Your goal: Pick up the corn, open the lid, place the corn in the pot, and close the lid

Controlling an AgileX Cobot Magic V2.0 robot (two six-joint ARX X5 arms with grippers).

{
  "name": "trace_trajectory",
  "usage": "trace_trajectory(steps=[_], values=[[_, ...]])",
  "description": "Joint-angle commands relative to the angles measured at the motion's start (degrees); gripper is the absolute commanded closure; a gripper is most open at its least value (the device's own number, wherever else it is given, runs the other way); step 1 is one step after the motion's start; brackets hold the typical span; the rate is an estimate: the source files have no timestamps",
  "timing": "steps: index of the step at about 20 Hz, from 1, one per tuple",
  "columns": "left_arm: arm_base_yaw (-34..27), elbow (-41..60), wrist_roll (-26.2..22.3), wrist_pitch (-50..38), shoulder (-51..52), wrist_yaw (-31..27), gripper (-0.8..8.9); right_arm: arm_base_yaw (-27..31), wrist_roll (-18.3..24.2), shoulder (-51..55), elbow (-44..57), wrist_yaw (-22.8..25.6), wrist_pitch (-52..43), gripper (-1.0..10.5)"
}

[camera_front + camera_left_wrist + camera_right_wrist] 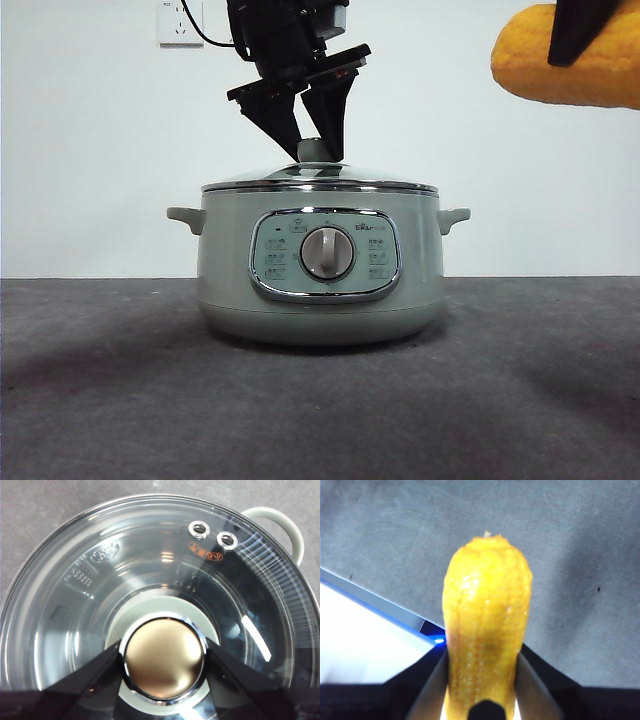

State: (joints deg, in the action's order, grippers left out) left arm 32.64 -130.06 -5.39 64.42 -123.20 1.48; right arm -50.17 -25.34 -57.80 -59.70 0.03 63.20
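Observation:
The sage-green pot (pixel 225 270) stands on the grey table with the glass lid (pixel 320 180) resting on it. My left gripper (pixel 315 135) comes down from above, and its jaws close on the lid's knob (pixel 314 151). In the left wrist view the jaws (pixel 163 652) touch both sides of the shiny knob top (pixel 163 662) over the clear lid (pixel 75 605). My right gripper (pixel 578 35) holds the yellow-orange corn (pixel 570 65) high at the right, well above the pot's rim. In the right wrist view the corn (pixel 487 620) sits between the jaws (pixel 482 670).
The pot's silver dial (pixel 327 253) faces the front view, and one side handle (pixel 292 532) shows in the left wrist view. A wall socket (pixel 180 22) is on the white back wall. A white, blue-edged surface (pixel 360 640) shows in a corner of the right wrist view.

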Motion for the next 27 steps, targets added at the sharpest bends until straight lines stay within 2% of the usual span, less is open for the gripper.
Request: trace_trajectory(steps=[1, 8, 12, 15, 22, 27], values=[[0.0, 0.1, -0.8, -0.9, 0.5, -1.5, 8.26, 0.0, -0.6, -0.1, -0.2, 0.7, -0.2, 9.5], [-0.2, 0.1, -0.7, -3.0, 6.8, -1.7, 8.26, 0.0, -1.7, -0.3, -0.3, 2.4, -0.8, 9.5], [-0.9, 0.1, -0.8, -3.7, 11.6, -3.4, 8.26, 0.0, -1.6, -3.0, -4.5, 2.4, -0.4, 9.5], [-2.7, 0.1, -1.2, -1.6, 14.4, -5.8, 8.26, 0.1, 0.7, -8.3, -12.0, 2.4, 0.5, 9.5], [-10.6, 0.1, -1.9, 2.5, 18.7, -6.0, 8.26, 4.0, 7.7, -26.8, -32.4, 2.2, 4.7, 9.5], [-17.2, 0.1, -2.4, 4.8, 19.7, -5.8, 8.26, 9.0, 12.4, -41.2, -46.3, -1.1, 5.6, 9.5]])
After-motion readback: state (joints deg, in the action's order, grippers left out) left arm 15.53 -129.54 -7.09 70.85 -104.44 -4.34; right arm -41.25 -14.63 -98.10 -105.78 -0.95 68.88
